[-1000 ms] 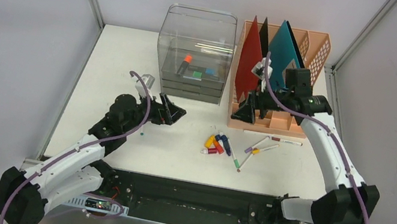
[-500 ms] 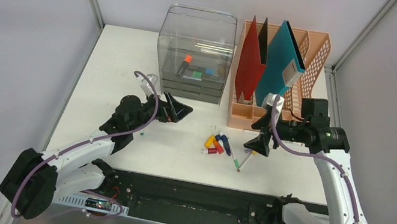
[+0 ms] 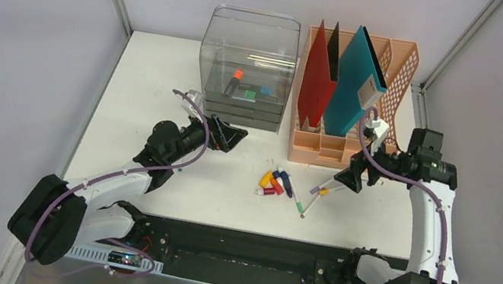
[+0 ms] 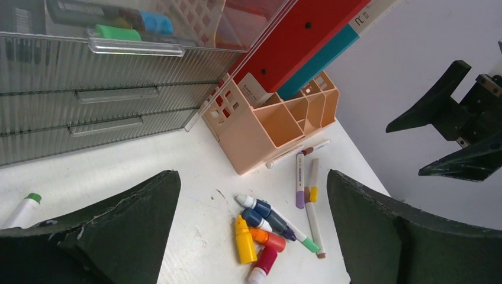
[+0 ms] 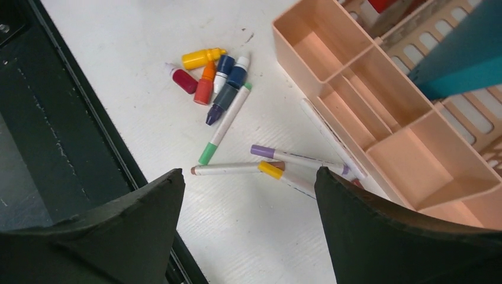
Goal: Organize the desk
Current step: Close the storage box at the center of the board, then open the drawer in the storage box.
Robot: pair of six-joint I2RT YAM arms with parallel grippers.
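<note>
The white desk [image 3: 158, 84] carries a heap of small coloured bottles and markers [image 3: 275, 183] near its front middle. Several loose pens [image 3: 318, 194] lie just right of the heap. My left gripper [image 3: 230, 138] hovers open and empty left of the heap, in front of the clear drawer box [image 3: 247, 64]. The left wrist view has the heap [image 4: 269, 234] between and beyond its fingertips. My right gripper [image 3: 351, 179] hangs open and empty above the pens [image 5: 278, 165], beside the peach file rack [image 3: 324, 150].
A red folder [image 3: 317, 76] and a teal folder [image 3: 357, 71] stand in the rack. The drawer box holds an orange-capped marker [image 3: 232, 80] and small coloured items. A green-capped marker [image 3: 180, 169] lies by my left arm. A black trough [image 3: 245, 253] runs along the front edge.
My right gripper has drawn back from the file rack, swinging right and toward the front over the pens, jaws opening wider. My left gripper has edged forward toward the drawer box.
</note>
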